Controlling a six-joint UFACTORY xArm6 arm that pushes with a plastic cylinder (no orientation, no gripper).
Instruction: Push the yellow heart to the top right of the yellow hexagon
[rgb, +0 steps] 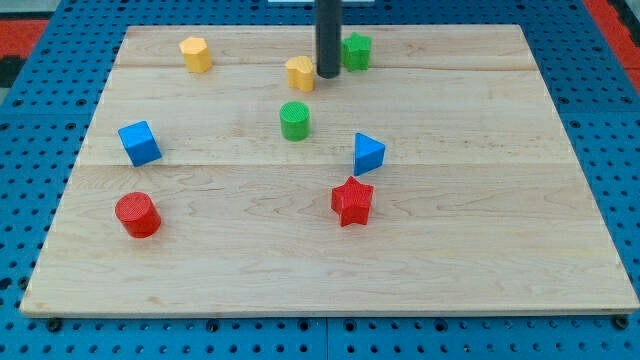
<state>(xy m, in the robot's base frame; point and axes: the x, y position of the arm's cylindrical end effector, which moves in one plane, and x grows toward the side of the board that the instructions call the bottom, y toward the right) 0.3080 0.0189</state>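
Risks, judged from present layout: yellow heart (300, 73) sits near the view's top centre, well apart from yellow hexagon (196, 54) at the view's upper left; my tip (328, 74) just beside the heart on its right, contact uncertain, with green block (356, 51) (shape unclear, possibly a star) close on the tip's other side; no claw fitted, only a plain dark rod, so nothing gripped or held; off-centre push on the heart's curved flank likely to spin it and let it slip sideways off the rod; push carried too far leftward likely to strike the hexagon and shift the reference; heart near the board's top edge (420, 27), so an upward drift could send it off; green cylinder (294, 120) below, unlikely in the path. Materials: blocks smooth moulded plastic, matte, sharp-edged; board pale planked wood with visible grain, low friction presumed; surround blue perforated panel. Other items: blue cube (139, 143); red cylinder (137, 215); blue triangular block (368, 153); red star (352, 201).
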